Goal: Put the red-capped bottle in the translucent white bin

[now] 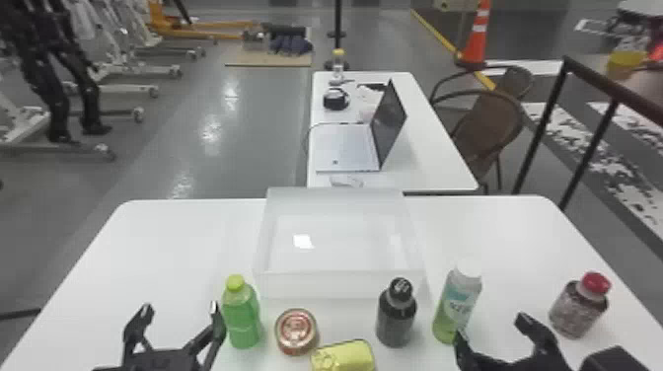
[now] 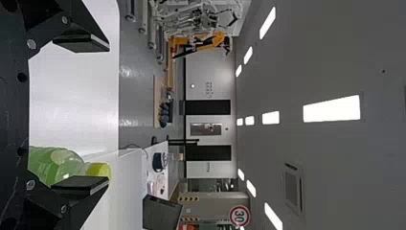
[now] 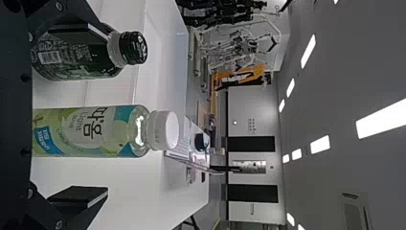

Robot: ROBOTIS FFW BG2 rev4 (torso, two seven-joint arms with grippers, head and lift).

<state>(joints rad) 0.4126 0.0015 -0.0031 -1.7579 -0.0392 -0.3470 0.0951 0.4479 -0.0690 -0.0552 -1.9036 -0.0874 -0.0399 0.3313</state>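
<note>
1. You're at the approach step: the red-capped bottle [image 1: 576,308] stands at the near right of the tabletop [image 1: 498,232], outside the translucent white bin [image 1: 340,286].
2. Your right tool [image 1: 492,327] has its fingers apart, holding nothing; swing it right, clear of the white-capped bottle [image 1: 456,303], before closing.
3. Your left tool [image 1: 181,308] waits open at near left, beside the green bottle [image 1: 241,315].
4. The white-capped bottle wears a teal, white and green printed label.

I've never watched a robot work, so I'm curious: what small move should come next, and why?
Probably shift the open right gripper rightward: the red-capped bottle stands to its right, while the white-capped bottle stands before its fingers.
</note>
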